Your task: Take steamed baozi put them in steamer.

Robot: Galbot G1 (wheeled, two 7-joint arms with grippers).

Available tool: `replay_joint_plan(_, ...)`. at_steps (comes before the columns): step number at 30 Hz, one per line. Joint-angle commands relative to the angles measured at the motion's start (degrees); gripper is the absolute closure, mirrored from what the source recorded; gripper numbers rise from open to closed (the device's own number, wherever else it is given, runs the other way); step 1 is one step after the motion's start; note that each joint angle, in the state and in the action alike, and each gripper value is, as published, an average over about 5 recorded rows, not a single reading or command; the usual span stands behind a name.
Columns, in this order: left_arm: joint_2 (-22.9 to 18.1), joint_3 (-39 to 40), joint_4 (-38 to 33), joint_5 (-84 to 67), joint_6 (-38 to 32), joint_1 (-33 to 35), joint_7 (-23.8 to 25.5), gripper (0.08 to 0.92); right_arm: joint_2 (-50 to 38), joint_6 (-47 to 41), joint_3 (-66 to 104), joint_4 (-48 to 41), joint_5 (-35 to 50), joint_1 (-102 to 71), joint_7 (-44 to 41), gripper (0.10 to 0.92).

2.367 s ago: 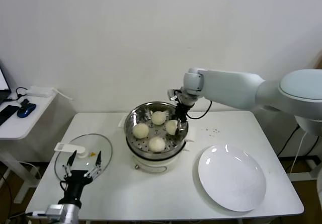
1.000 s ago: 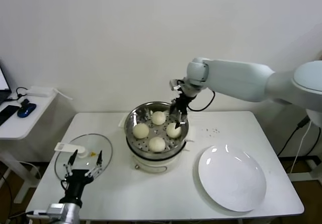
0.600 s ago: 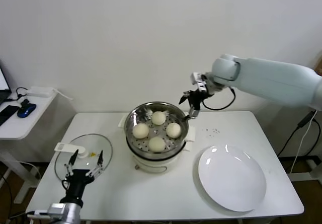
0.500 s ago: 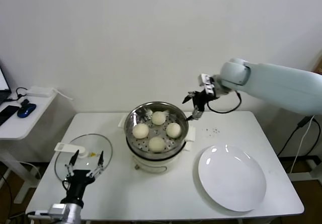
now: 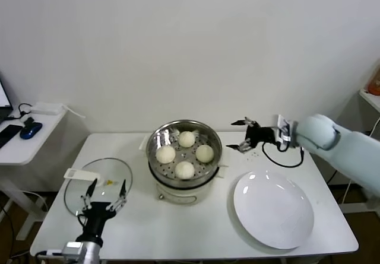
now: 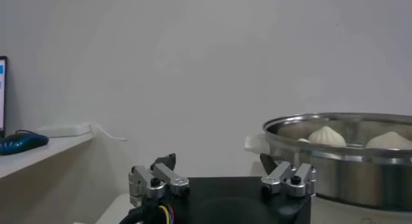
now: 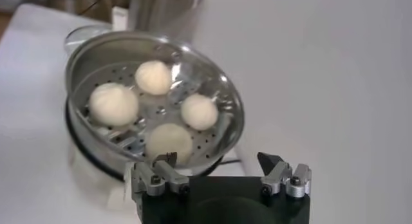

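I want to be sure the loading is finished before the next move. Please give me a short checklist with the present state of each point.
1. All four steamed baozi are inside the steamer: ok.
2. White plate has no bun on it: ok.
3. Right gripper is open, holds nothing, and sits beside the steamer, above the table: ok.
4. Left gripper is open and empty, low at the near table edge by the glass lid: ok.
5. Glass lid lies flat on the table, off the steamer: ok.
6. Buns sit apart from each other: ok.
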Motion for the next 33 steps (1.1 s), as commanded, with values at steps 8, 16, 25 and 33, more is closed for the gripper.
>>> replay_joint_plan(8, 0.18, -0.46, 0.57, -0.02, 1.47, -1.76, -0.57, 0.177, 22.29, 15.56, 69.30, 14.03, -14.43, -76.89, 19.53, 0.203)
replay_joint_plan(16, 0.47, -1.03, 1.31, -0.13, 1.36, -2.01, -0.59, 0.177, 34.41, 19.70, 73.18, 16.62, -16.34, -85.51, 18.31, 0.203)
replay_joint_plan(25, 0.19, -1.51, 1.36, -0.31, 1.20, -1.77, -0.45, 0.177, 40.28, 22.68, 74.45, 16.42, -16.07, -89.95, 15.79, 0.203)
replay_joint_plan(33, 0.51, -2.53, 1.22, -1.13, 1.23, -1.64, 0.01, 0.177, 42.10, 23.78, 74.12, 14.64, -16.02, -89.70, 14.76, 0.203)
